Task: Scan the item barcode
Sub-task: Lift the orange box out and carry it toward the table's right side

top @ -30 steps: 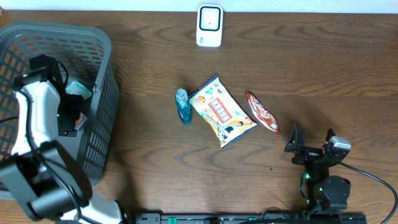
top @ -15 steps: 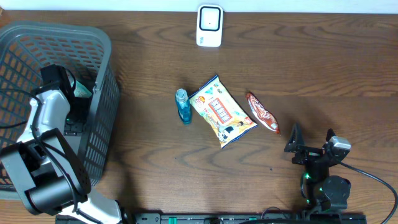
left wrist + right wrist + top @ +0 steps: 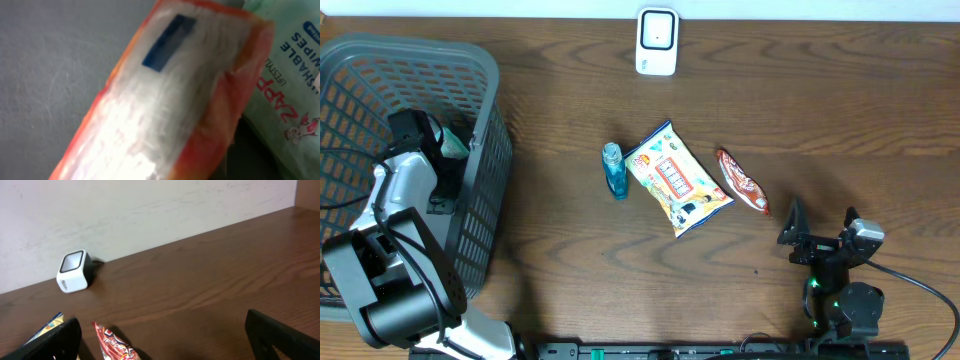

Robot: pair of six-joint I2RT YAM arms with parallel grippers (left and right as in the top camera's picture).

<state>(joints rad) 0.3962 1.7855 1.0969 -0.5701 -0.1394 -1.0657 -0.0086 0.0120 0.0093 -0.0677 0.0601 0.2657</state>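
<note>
Orange-edged packet (image 3: 165, 100), seemingly pinched by the closed left gripper (image 3: 442, 195) at 9 o'clock, was best lifted clear, barcode faced to the 12 o'clock scanner (image 3: 657, 42); right gripper (image 3: 165, 337) was spread wide, empty.

Your left arm (image 3: 395, 190) bends down at nine o'clock, left gripper (image 3: 441, 190) closed tight. Your right gripper (image 3: 788, 228) sits at five o'clock, jaws spread wide.
</note>
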